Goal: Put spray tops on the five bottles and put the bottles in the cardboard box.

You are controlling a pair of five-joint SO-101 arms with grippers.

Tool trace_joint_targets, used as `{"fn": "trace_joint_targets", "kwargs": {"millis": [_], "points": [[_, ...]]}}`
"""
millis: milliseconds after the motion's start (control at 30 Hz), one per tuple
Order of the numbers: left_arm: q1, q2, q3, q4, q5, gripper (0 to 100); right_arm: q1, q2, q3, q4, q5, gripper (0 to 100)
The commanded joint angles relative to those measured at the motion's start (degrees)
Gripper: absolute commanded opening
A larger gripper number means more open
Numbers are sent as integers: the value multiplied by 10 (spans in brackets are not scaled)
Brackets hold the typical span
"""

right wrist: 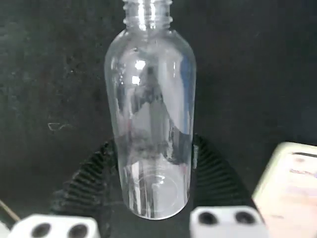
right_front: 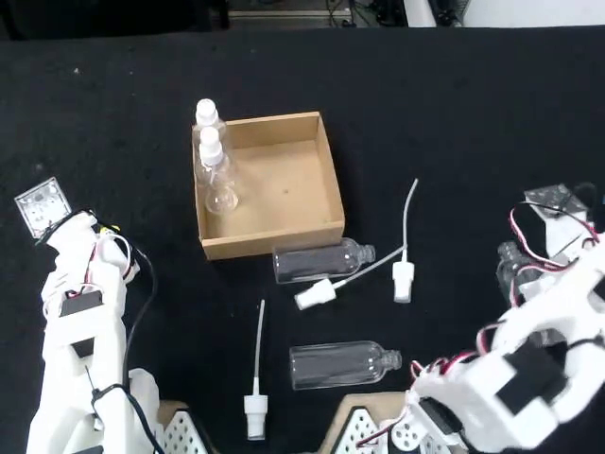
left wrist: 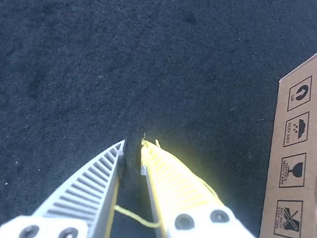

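The open cardboard box (right_front: 284, 180) sits mid-table. Two clear bottles with white spray tops (right_front: 210, 151) are along its left wall. Two uncapped clear bottles lie in front of the box, one close to it (right_front: 321, 260) and one nearer the front (right_front: 342, 364). Three loose spray tops with long tubes lie around them (right_front: 404, 276) (right_front: 317, 293) (right_front: 255, 409). My right gripper (right wrist: 153, 163) is opening around a third uncapped bottle (right wrist: 151, 109), seen at the right of the table (right_front: 513, 268). My left gripper (left wrist: 132, 145) hangs shut and empty over the black cloth.
Black cloth (right_front: 123, 95) covers the table. The left arm (right_front: 80, 303) stands at the front left, the right arm (right_front: 529, 369) at the front right. The cardboard box's printed side wall is beside the left gripper. Arm bases (right_front: 364, 430) sit at the front edge.
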Motion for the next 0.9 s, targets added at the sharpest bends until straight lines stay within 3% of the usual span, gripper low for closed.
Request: {"fn": "trace_joint_targets", "kwargs": {"millis": [0,67,300,633,867], "points": [[-5,-18,-7,-9,3,44,12,34,-58,0,-31,238],[-5,-18,-7,-9,3,44,4,48,-81,22,-31,291],[-5,-18,-7,-9,3,44,-51,57,-172,139,-32,283],[-4,-18,-7,-9,3,44,-47,86,-158,33,-32,286],[-2,-18,-7,-9,3,44,-51,162,-160,26,-29,283]]}}
